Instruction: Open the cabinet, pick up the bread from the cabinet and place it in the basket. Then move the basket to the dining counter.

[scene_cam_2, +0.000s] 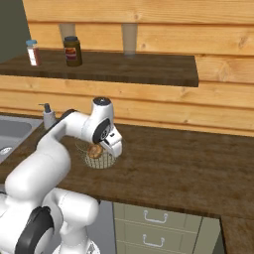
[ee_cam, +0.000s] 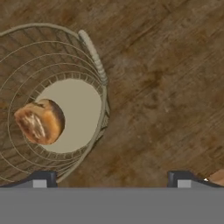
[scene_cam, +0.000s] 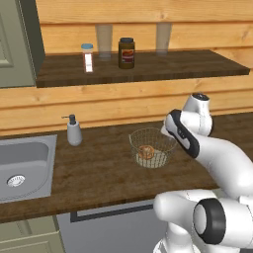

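The wire mesh basket (scene_cam: 159, 159) stands on the dark worktop right of the sink, and the light-brown bread roll (scene_cam: 146, 151) lies inside it on the pale bottom. In the hand view the bread (ee_cam: 40, 121) sits at the left of the basket's floor, and the basket's rim (ee_cam: 93, 51) curves down between my fingertips. My gripper (ee_cam: 111, 179) is open, hovering above the basket's right rim and holding nothing. From the right the gripper (scene_cam_2: 115, 151) hangs just over the basket (scene_cam_2: 104, 162). The cabinet door (scene_cam: 15, 44) stands shut at upper left beside the dark wall shelf (scene_cam: 173, 66).
A dark jar (scene_cam: 127, 53), a small white bottle (scene_cam: 88, 58) and two glasses stand on the wall shelf. A soap bottle (scene_cam: 74, 131) sits beside the steel sink (scene_cam: 29, 168). Bare worktop (scene_cam_2: 188, 158) stretches right of the basket, with drawers (scene_cam_2: 154, 223) below.
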Controlling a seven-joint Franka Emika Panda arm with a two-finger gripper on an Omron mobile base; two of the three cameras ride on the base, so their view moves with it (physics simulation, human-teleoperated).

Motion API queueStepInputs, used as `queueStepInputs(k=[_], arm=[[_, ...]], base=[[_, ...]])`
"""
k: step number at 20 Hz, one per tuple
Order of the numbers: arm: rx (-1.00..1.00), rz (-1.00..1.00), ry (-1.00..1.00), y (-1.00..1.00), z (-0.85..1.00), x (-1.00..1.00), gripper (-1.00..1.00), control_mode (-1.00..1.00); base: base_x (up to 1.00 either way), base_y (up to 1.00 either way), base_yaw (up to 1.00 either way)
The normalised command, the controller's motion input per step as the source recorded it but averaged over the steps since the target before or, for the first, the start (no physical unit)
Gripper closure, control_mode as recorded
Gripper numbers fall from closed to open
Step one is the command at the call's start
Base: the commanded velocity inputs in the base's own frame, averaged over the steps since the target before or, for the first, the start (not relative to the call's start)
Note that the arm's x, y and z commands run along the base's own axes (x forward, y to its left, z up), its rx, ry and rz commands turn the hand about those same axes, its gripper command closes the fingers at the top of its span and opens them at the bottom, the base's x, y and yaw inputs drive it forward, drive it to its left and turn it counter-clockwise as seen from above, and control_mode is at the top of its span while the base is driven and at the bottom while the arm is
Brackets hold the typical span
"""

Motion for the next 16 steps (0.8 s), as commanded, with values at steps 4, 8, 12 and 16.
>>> queueStepInputs(k=[4, 8, 12, 16], arm=[[0.00, 0.00, 0.00, 0.00, -0.34, 0.29, -1.00, -1.00], [0.00, 0.00, 0.00, 0.00, -0.36, 0.32, -1.00, -1.00], [0.00, -0.01, 0.00, 0.00, -0.46, 0.33, -1.00, -1.00], [0.00, -0.01, 0.00, 0.00, -0.38, 0.26, -1.00, -1.00]], base=[[0.00, 0.00, 0.00], [0.00, 0.00, 0.00], [0.00, 0.00, 0.00], [0.00, 0.00, 0.00]])
